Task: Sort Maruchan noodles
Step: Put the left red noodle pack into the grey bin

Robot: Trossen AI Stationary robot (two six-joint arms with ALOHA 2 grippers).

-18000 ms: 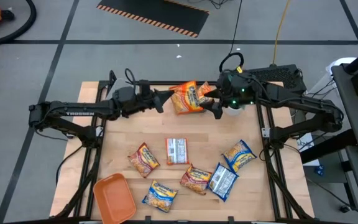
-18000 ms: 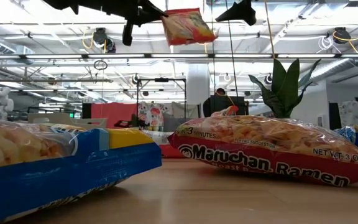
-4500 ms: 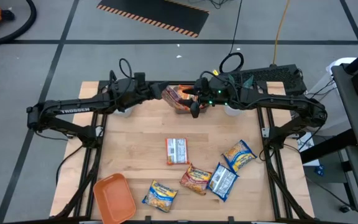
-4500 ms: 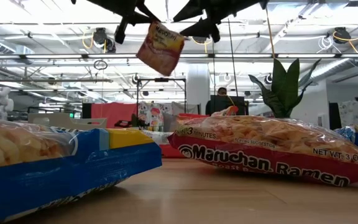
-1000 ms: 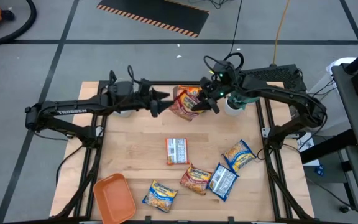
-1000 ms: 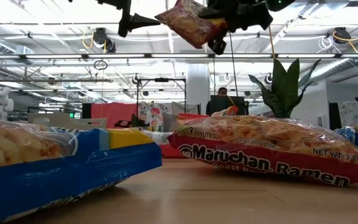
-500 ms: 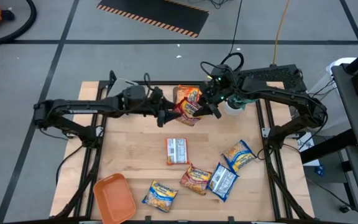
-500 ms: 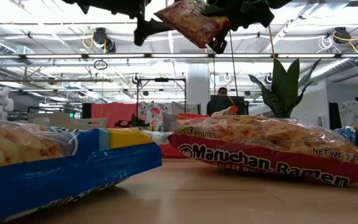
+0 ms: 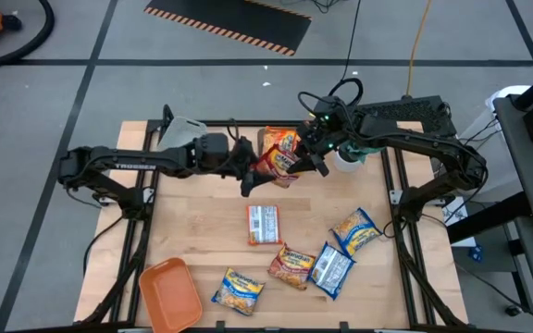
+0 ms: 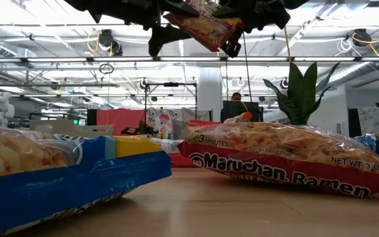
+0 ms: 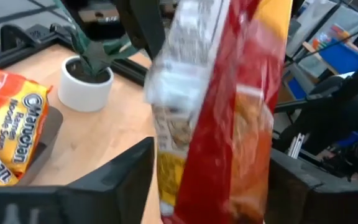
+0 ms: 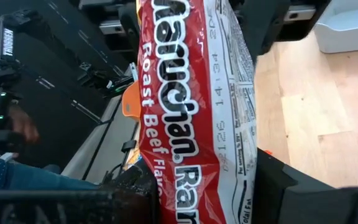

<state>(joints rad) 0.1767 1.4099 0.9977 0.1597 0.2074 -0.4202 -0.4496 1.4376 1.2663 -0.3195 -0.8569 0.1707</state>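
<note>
So right now both arms meet over the far side of the wooden table [image 9: 192, 231], mid-handover by the look of it. The right gripper [image 9: 305, 155] is clamped on a red crinkly plastic Roast Beef ramen packet [image 9: 276, 166], holding it up in the air, and the left gripper [image 9: 251, 173] has its fingers either side of the packet's other end. From the left wrist camera the packet sits between those two dark fingers with daylight on both sides, so the jaws stand fairly wide and I wouldn't call it gripped yet.

Just beyond the grippers, an orange Maruchan noodle packet [image 9: 277, 141] lies at the table's far edge, next to a white pot with a green plant [image 9: 346, 157].

Further out toward the near edge: a white-backed flat packet [image 9: 263, 224] by itself, then a loose cluster of an orange packet [image 9: 291, 265], two blue-and-yellow packets and a blue one [image 9: 239, 290] with its white back up. An orange plastic tray [image 9: 169, 296] sits at the near left corner.

My guess at the next move: the left pinches down firmly before the right lets go, otherwise that slippery packet drops.
</note>
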